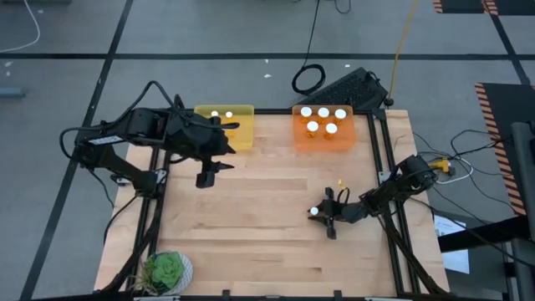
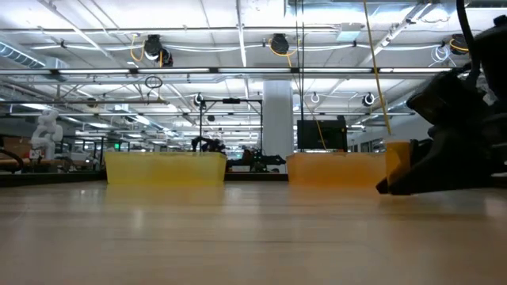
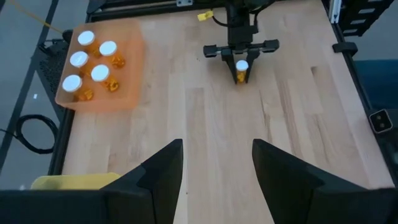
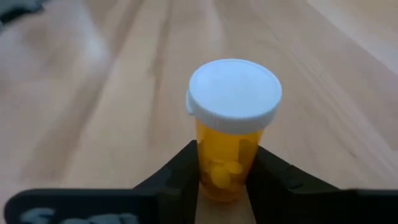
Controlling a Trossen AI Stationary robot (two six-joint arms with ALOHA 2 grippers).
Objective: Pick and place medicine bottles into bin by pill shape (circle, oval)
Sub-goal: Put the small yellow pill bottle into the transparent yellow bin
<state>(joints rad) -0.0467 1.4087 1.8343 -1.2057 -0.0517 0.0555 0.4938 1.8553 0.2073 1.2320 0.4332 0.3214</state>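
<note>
Gripping a medicine bottle (image 4: 234,134) between its fingers, the right tool (image 1: 322,215) sat low on the bench (image 1: 267,209); only its wrist view showed the pills inside. The left tool (image 1: 209,171) hung half open and empty near the yellow bin (image 1: 238,125). Overhead showed five bottles in the orange bin (image 1: 323,138).
</note>
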